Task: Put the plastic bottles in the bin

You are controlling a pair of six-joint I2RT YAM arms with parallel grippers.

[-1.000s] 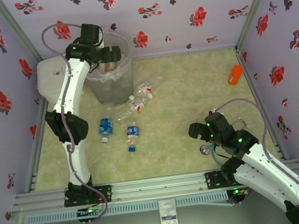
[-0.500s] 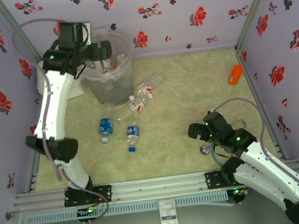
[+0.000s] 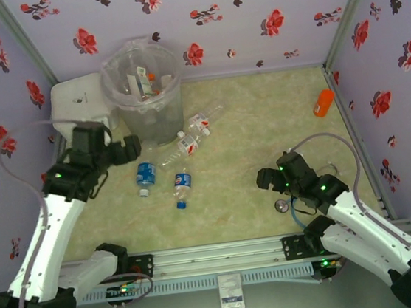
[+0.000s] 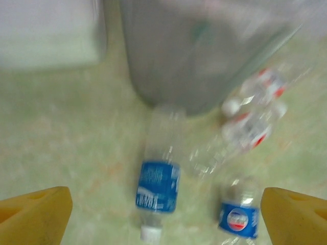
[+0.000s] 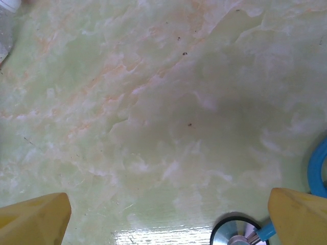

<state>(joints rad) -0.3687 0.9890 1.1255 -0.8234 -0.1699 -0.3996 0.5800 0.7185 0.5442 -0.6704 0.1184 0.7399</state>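
No legible words or numbers.
Small clear plastic bottle with blue label (image 4: 237,218), near right: round red-white-blue emblem, lettering unreadable.
Clear plastic bottle with larger blue label (image 4: 157,186), left of it: white print, blurred.
Two clear plastic bottles with red-white labels (image 4: 250,128), farther right: print unreadable.

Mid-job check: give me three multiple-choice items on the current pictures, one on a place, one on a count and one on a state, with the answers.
1. Where does the bin stand?
A. far left, beside the white box
B. by the right wall
C. at the near edge, between the arms

2. How many blue-labelled bottles lie on the table?
A. none
B. two
C. five

3. How is the left gripper?
A. shut on a bottle
B. open, holding nothing
C. shut on the bin's rim

Answers:
1 A: the top view has it in the far left corner, next to the box.
2 B: both lie just in front of the bin.
3 B: its wrist view shows the fingers wide apart with nothing gripped.
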